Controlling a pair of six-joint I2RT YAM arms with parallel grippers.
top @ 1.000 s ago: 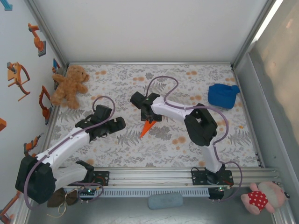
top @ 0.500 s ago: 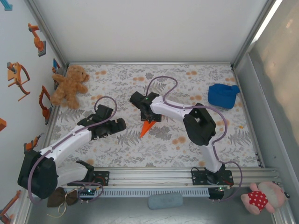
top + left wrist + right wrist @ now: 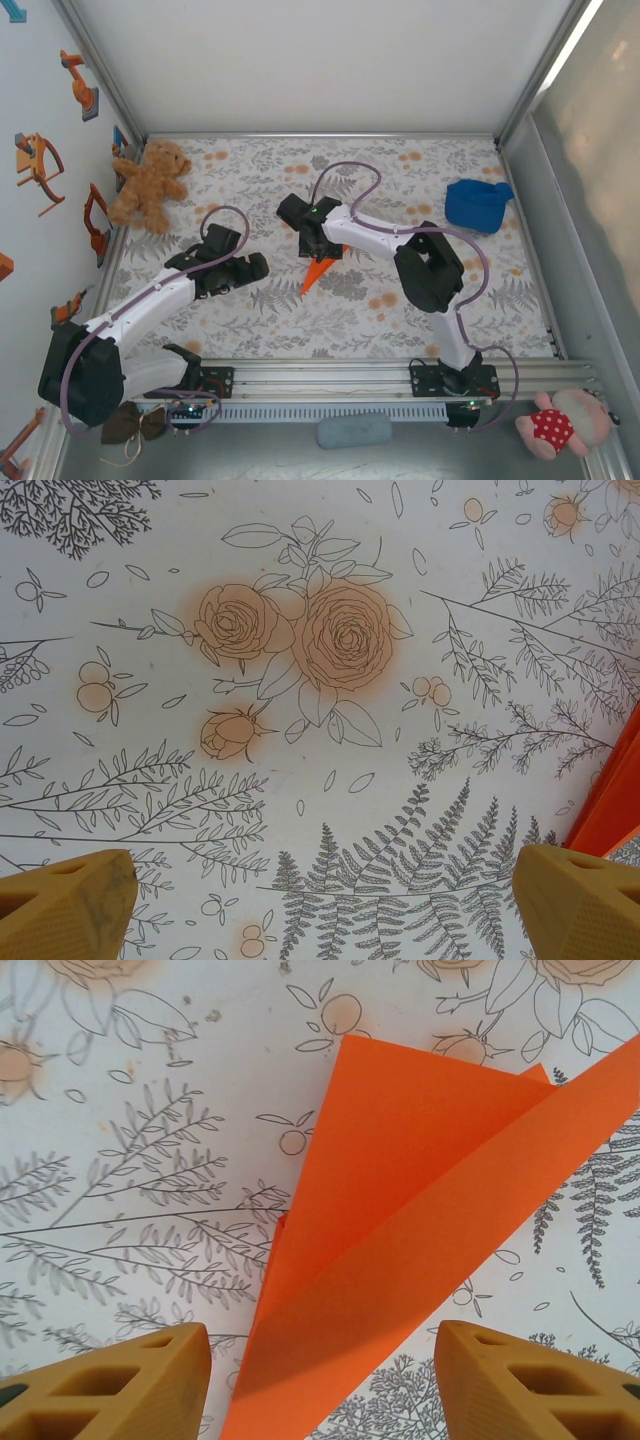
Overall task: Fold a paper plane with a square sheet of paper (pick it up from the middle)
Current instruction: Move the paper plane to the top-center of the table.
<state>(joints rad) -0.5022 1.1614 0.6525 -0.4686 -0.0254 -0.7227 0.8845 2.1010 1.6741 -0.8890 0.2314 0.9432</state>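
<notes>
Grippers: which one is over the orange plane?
The right gripper: the plane lies below, between its open fingers. The left gripper hangs over bare tablecloth, the plane off to its side.

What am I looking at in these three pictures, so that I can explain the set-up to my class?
This is a robot: a left arm and a right arm, bolted at the near edge of a flower-patterned table. Each arm ends in a gripper, two fingers that pinch.

The wide picture comes from a fixed camera above and behind the arms. The other two come from small cameras on the wrists, looking down past the yellow fingertips.

On the table lie a teddy bear, a blue cloth and, in the middle, a folded orange paper plane.

The right gripper is over the plane with its fingers apart on either side, gripping nothing. The left gripper is open too, over bare table, with the plane's edge at the right of its picture.
</notes>
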